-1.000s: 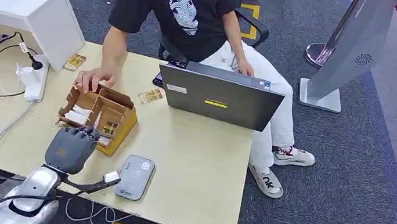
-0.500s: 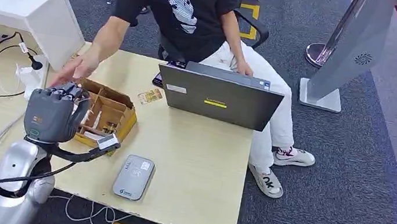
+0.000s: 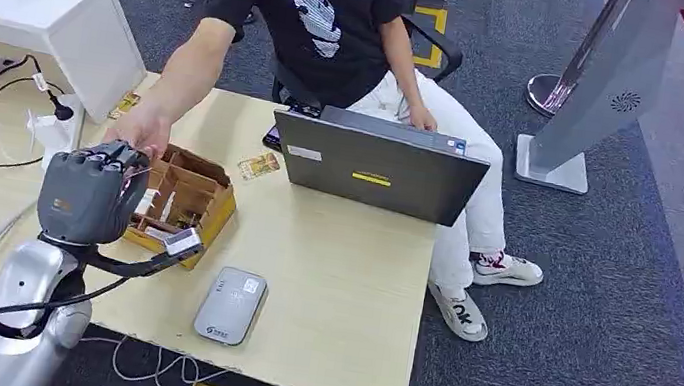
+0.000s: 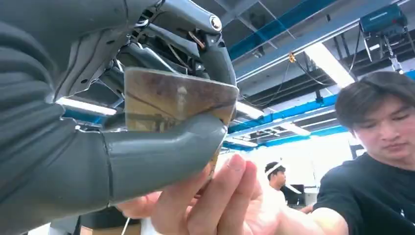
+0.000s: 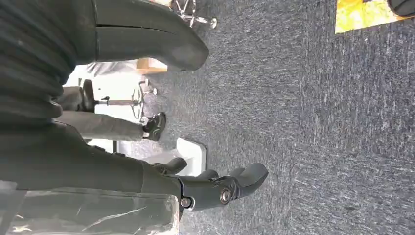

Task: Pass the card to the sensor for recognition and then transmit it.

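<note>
My left hand (image 3: 88, 193) is raised above the near-left corner of the cardboard card box (image 3: 191, 194). It pinches a brownish card (image 4: 176, 100) between its thumb and dark fingers. The seated person's hand (image 3: 140, 129) reaches over the box to my left hand, and its fingers (image 4: 215, 196) touch the card's lower edge. The grey card sensor (image 3: 229, 305) lies flat near the table's front edge, to the right of my forearm. My right hand (image 5: 122, 161) hangs over grey carpet with its fingers apart and holds nothing.
An open laptop (image 3: 377, 163) stands at the table's (image 3: 337, 273) far right. Two loose cards (image 3: 259, 166) (image 3: 125, 105) lie near the box. A white cabinet (image 3: 59, 22) and cables sit on the left. A grey kiosk stand (image 3: 600, 88) is beyond.
My left hand has risen from in front of the box, with the card. The person's hand left the box's rim and came to my hand.
</note>
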You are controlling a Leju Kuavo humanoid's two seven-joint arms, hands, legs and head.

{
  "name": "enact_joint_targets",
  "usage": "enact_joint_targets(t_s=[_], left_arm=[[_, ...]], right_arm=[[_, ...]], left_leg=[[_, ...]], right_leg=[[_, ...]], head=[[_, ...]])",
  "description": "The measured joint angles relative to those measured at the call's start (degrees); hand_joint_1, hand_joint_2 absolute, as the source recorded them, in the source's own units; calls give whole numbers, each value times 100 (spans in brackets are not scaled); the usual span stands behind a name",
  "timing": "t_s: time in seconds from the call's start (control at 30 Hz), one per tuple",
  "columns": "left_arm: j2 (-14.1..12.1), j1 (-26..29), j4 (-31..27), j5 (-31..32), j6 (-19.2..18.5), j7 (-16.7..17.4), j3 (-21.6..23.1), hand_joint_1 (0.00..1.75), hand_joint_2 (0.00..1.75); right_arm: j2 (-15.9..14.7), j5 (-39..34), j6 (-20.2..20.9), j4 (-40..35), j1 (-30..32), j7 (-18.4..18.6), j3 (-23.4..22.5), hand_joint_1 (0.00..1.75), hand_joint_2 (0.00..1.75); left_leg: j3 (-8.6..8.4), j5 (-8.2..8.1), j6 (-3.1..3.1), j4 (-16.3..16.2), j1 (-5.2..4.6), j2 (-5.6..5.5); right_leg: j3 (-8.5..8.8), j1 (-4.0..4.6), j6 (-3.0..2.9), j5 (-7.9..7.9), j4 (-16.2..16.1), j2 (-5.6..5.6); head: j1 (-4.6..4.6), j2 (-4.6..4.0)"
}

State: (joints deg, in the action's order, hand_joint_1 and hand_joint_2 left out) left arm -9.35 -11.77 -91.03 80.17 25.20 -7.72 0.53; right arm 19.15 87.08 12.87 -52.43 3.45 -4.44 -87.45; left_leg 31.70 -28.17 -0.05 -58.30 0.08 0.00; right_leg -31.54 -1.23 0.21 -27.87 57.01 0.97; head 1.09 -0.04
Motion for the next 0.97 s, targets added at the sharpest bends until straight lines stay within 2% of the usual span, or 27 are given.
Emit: enact_joint_targets(t_s=[0.57, 0.67, 0.73, 0.77, 0.87, 0.9, 0.97], left_arm=[[0, 27, 46, 39, 24, 0, -5, 0, 175], [35, 73, 46, -83, 136, -18, -57, 0, 175], [92, 154, 37, -362, 418, -145, -129, 0, 175], [174, 253, -20, -710, 635, -324, -197, 0, 175], [582, 761, -517, -2463, 1106, -1405, -744, 0, 175], [781, 949, -659, -2942, 1134, -1763, -974, 0, 175], [1105, 1341, -833, -3951, 895, -2603, -1576, 0, 175]], right_arm=[[0, 0, 0, 0, -1, 2, 0, 0, 175], [0, 0, -2, 0, 0, 7, 0, 0, 175], [0, 0, -2, 4, 0, 7, 0, 0, 175], [0, 0, -2, 9, -3, 7, 0, 0, 175], [0, -35, 0, 70, 7, 92, 0, 0, 175], [0, -57, -2, 114, 9, 118, -2, 0, 175], [0, -224, -2, 223, 22, 203, -2, 0, 175]], left_leg=[[1, 0, 0, 0, 0, 0], [2, 0, 0, 0, 0, 0], [3, 0, 0, 0, 0, -1], [6, -1, 0, 1, 0, -1], [6, -7, 6, 2, 0, 6], [7, -11, 5, 2, -1, 5], [9, -15, 7, 3, -1, 5]], right_leg=[[0, 0, 0, 0, 0, 0], [0, 0, 0, 0, 0, 0], [1, 0, 0, 0, 1, 0], [3, 0, 0, 0, 2, 1], [-2, 0, 4, -5, -2, 13], [0, -1, 3, -7, -3, 12], [0, -1, 6, -11, -4, 11]], head=[[0, 0], [0, 0], [0, 0], [-2, 0], [0, 0], [-9, 0], [-7, 0]])
